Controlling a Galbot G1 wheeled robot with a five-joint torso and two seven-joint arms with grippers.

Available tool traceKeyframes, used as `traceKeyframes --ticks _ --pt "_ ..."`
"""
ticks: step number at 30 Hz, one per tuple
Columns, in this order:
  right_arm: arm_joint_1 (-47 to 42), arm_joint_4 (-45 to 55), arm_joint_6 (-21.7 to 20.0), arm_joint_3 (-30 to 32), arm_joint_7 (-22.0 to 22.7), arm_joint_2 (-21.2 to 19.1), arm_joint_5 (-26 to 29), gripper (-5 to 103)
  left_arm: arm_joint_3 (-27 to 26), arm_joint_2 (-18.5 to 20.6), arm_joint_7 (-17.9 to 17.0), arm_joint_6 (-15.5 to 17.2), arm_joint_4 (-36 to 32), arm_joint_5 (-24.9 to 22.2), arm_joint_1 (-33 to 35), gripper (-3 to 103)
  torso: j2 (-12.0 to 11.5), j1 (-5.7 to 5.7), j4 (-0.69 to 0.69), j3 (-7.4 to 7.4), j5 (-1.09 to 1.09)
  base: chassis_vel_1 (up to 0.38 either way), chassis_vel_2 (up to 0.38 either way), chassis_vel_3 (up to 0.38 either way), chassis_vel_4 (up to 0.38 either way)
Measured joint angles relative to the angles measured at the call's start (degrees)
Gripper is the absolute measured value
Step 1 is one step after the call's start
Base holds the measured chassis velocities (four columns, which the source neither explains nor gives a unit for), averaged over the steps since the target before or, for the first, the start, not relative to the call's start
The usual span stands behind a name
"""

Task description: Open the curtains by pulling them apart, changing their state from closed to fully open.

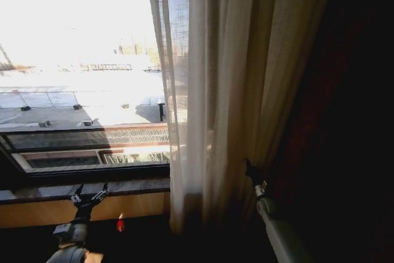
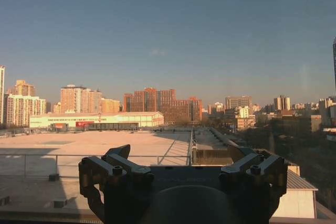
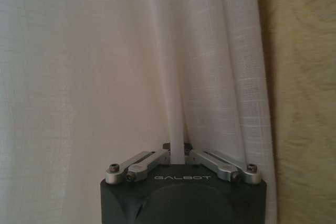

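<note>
- The curtains [image 1: 209, 103] hang bunched at the right of the window [image 1: 74, 60], pale pleats gathered against a dark drape [image 1: 332, 121] further right. The glass to the left is already bare, with rooftops showing outside.
- The right gripper [image 1: 251, 173] is low down at the right edge of the sheer panel. In the right wrist view its fingers [image 3: 152, 159] are pressed together on a thin fold of the curtain fabric [image 3: 176, 140], which rises straight up from between them.
- The left gripper [image 1: 89, 194] hovers well apart from the cloth, in front of the window sill [image 1: 92, 186]. Its fingers [image 2: 110, 169] are spread and hold nothing, with only the city skyline beyond them.
- From what I can see the right-hand panel looks nearly gathered; how the left-hand side stands I cannot tell.
- The risk I see is the pinch itself. Only a narrow pleat is held, so a sideways tug could let the thin weave slip out.
- Pulling low on such a tall panel could also drag the hem while the top stays put, or strain the sheer fabric.
- The arm is close to the dark drape and could snag it.
</note>
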Motion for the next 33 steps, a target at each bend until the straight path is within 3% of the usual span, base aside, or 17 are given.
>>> traceKeyframes --ticks 9,16,20,21,25,27,33 --pt "-1.23 -0.21 -1.24 2.31 3.22 -2.5 0.61 0 0.02 0.0 -0.01 0.0 0.01 0.0 0.0 100 0.0 0.0 0.0 0.0 0.01 0.0 0.0 0.0 0.0" --pt "-3.42 4.04 -1.3 0.55 1.49 -1.42 2.22 -2 0.02 0.0 0.0 0.0 0.0 0.0 0.0 100 0.0 0.0 0.0 0.01 0.01 0.0 0.0 0.0 0.0" --pt "-5.7 8.23 -1.47 -0.78 -2.81 -0.95 3.09 14 0.02 0.0 -0.01 0.0 0.0 0.0 0.0 100 0.0 0.0 0.01 0.01 0.0 0.0 0.0 0.0 0.0" --pt "-5.7 8.23 -1.47 -0.78 -2.81 -0.95 3.09 14 0.02 0.0 -0.01 0.0 0.0 0.0 0.0 100 0.0 0.0 0.01 0.01 0.0 0.0 0.0 0.0 0.0" --pt "-8.97 12.9 -3.28 -1.36 -4.11 -0.76 3.72 36 0.02 0.0 -0.01 0.0 0.01 0.0 0.0 100 0.0 0.0 0.01 0.01 -0.01 0.0 0.0 0.0 0.0" --pt "-9.52 13.5 -3.34 -1.37 -4.36 -0.81 3.72 36 0.02 0.0 -0.01 0.0 0.01 0.0 0.0 100 0.0 0.0 0.01 0.01 0.0 0.0 0.0 0.0 0.0" --pt "-13.8 17.99 -3.48 -1.11 -6.81 -1.29 3.77 63 0.01 0.0 0.0 0.0 0.0 0.0 0.0 100 0.0 0.0 0.0 0.0 -0.01 0.0 0.0 0.0 0.0"
